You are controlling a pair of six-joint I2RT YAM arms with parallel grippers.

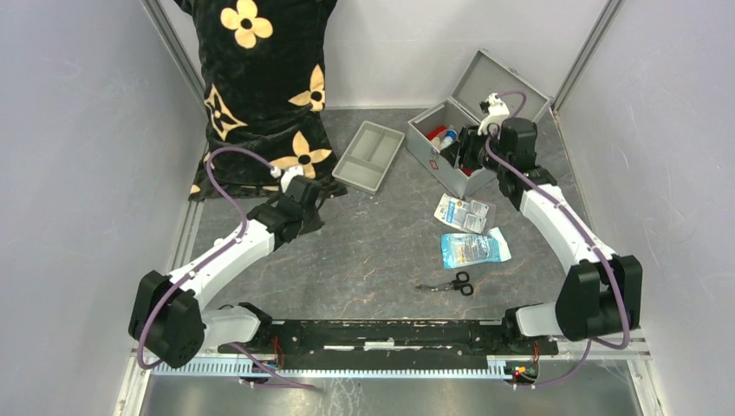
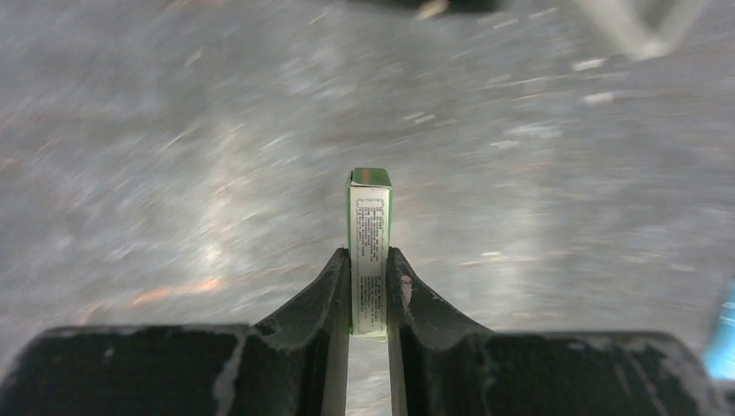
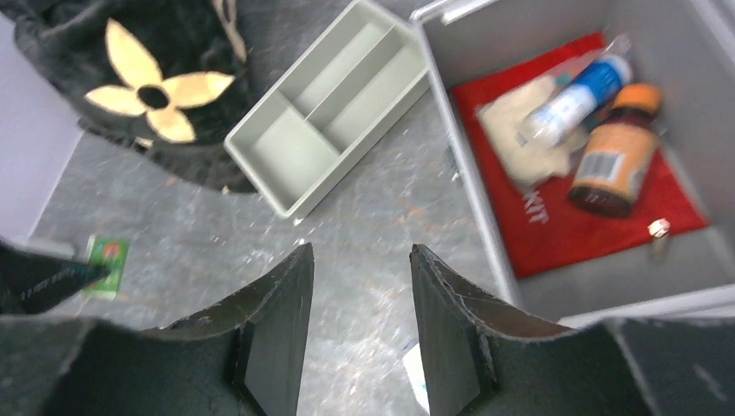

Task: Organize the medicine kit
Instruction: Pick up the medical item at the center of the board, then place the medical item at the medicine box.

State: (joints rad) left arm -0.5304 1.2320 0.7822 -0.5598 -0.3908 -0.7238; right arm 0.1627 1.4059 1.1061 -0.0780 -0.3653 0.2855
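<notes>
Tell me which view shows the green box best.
Left wrist: the green box stands clamped in the left gripper, print visible. Right wrist shows it small and blurred; the top view hides it.

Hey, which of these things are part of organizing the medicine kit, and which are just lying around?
For the job: kit, green box, white packets, blue packet, scissors, probably the tray.
Lying about: flowered cushion.

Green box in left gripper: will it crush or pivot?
The green box looks like thin card, so probably light and easily dented. The left gripper pinches only its near end, so it may pivot if bumped.
</notes>
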